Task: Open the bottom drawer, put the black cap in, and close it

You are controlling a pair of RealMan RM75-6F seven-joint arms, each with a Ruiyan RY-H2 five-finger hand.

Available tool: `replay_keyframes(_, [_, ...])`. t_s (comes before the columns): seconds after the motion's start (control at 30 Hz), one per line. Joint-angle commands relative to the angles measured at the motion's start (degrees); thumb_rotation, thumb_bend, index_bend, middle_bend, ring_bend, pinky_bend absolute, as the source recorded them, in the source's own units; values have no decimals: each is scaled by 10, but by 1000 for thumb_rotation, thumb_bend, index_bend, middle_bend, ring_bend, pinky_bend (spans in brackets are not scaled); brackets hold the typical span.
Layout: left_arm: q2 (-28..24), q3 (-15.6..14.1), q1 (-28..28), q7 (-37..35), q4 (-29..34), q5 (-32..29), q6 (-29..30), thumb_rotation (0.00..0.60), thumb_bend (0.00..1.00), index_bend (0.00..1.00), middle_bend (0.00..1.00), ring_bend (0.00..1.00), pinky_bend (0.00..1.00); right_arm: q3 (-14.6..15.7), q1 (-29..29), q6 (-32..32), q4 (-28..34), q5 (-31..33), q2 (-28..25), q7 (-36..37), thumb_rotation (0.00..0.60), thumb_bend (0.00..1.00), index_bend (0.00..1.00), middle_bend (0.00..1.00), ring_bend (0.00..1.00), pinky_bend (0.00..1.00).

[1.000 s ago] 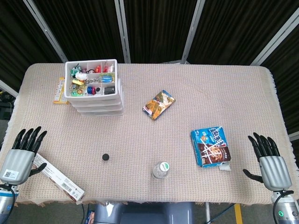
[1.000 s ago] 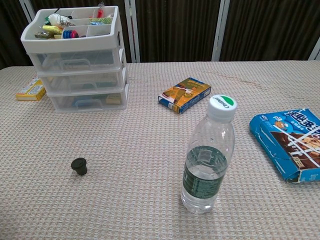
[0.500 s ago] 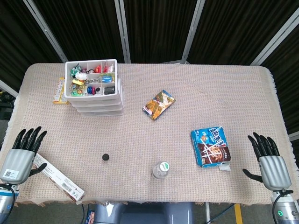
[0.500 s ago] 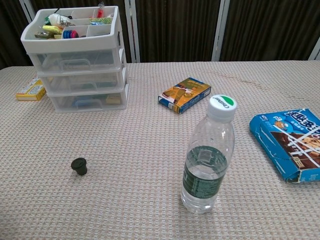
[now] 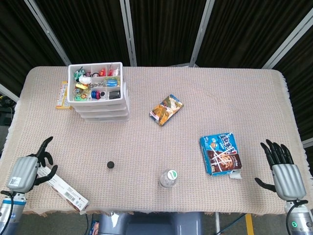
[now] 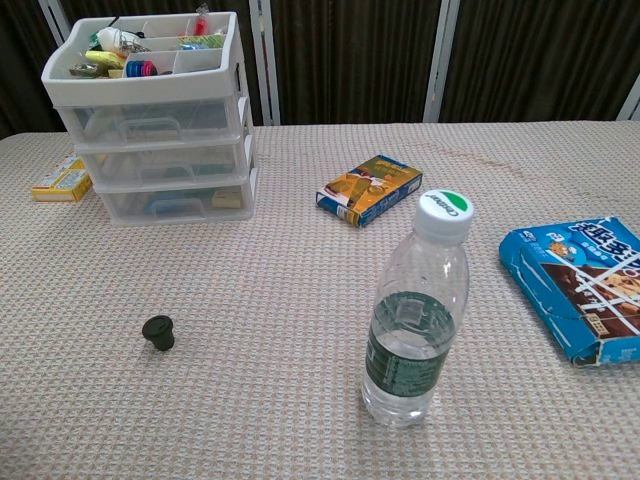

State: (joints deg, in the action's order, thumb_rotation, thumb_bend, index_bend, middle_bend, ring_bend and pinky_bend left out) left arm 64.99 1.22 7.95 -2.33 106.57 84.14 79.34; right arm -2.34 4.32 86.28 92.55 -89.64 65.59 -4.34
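Black cap (image 5: 111,165) lies apart from left hand (image 5: 27,170).

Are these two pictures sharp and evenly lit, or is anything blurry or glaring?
Head view: even, soft light, sharp across the table, only faint shadows, and a dark backdrop. Chest view: the water bottle up close looks oversized and has small highlights on its plastic; the drawer unit further back stays clear, with no strong glare.

Water bottle (image 6: 415,315) upright; blue snack pack (image 5: 221,153) flat
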Motion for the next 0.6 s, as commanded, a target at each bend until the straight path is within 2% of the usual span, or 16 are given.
replay_keyframes(0.03, [-57, 41, 59, -179, 94, -146, -157, 600, 647, 0, 887, 835, 751, 0, 0, 0, 0, 1, 0, -1, 600, 0, 40, 0, 0, 0])
replay_keyframes(0.13, [-61, 64, 93, -181, 84, -184, -201, 600, 776, 0, 904, 847, 759, -1, 0, 0, 1, 3, 0, 0, 600, 0, 40, 0, 0, 0])
replay_keyframes(0.23, [-49, 87, 128, -180, 75, -236, -244, 600, 836, 0, 910, 852, 762, -1, -1, -1, 1, 4, -1, 1, 600, 0, 40, 0, 0, 0])
replay_keyframes(0.43, [-12, 114, 190, -158, 45, -340, -299, 600, 871, 0, 914, 855, 765, -1, 0, -2, 3, 4, -2, 4, 600, 0, 41, 0, 0, 0])
replay_keyframes(0.6, [22, 122, 233, -122, 15, -400, -317, 600, 869, 0, 914, 856, 766, -1, -1, -2, 3, 5, -2, 6, 600, 0, 40, 0, 0, 0])
